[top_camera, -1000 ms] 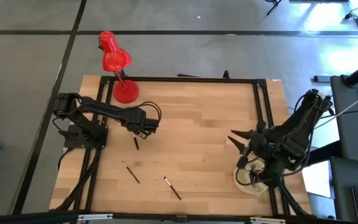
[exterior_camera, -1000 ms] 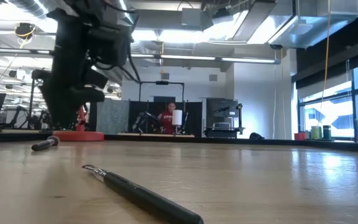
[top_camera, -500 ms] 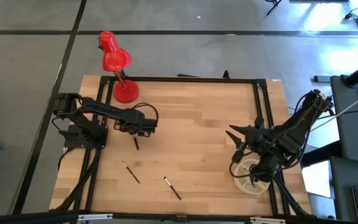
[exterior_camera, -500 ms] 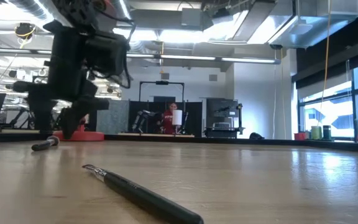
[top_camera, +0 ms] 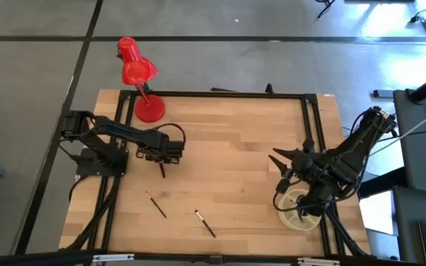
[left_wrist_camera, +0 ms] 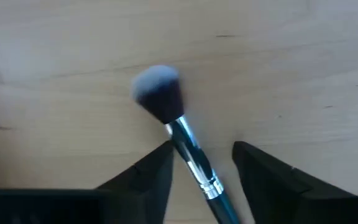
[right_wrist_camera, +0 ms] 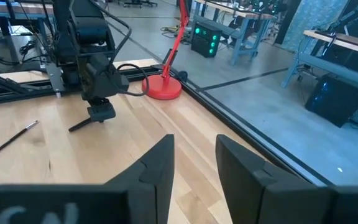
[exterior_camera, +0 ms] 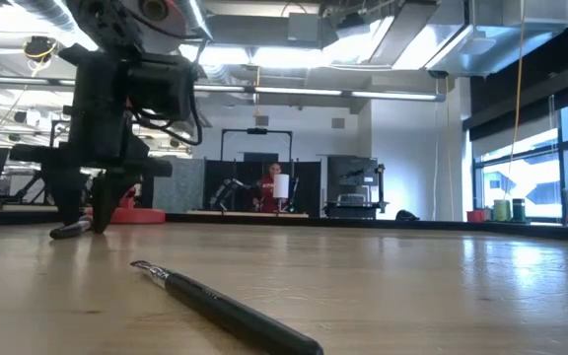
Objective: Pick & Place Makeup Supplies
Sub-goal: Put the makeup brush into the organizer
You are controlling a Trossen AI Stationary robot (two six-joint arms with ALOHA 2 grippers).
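Three slim dark makeup brushes lie flat on the wooden table. One brush (top_camera: 161, 169) lies under my left gripper (top_camera: 163, 157). In the left wrist view its fluffy head (left_wrist_camera: 159, 96) and silver ferrule (left_wrist_camera: 192, 157) show. My open left gripper (left_wrist_camera: 202, 163) points down, with one finger on each side of the ferrule. In the low view the left gripper (exterior_camera: 81, 209) is low over this brush (exterior_camera: 71, 229). Two more brushes (top_camera: 155, 205) (top_camera: 205, 223) lie nearer the near edge. My right gripper (top_camera: 281, 164) (right_wrist_camera: 194, 163) is open and stays above the right side.
A red desk lamp (top_camera: 139, 74) stands at the far left corner, with its base (right_wrist_camera: 163, 89) on the table. A pale round holder (top_camera: 296, 212) sits beneath the right arm near the right edge. A black frame (top_camera: 313, 125) borders the table. Bare wood lies in the middle.
My left gripper has come down from well above the table until its fingertips are close over the far-left brush, shifting slightly toward the near edge. My right arm has drawn back a little toward the far edge, uncovering more of the round holder. The brushes have not moved.
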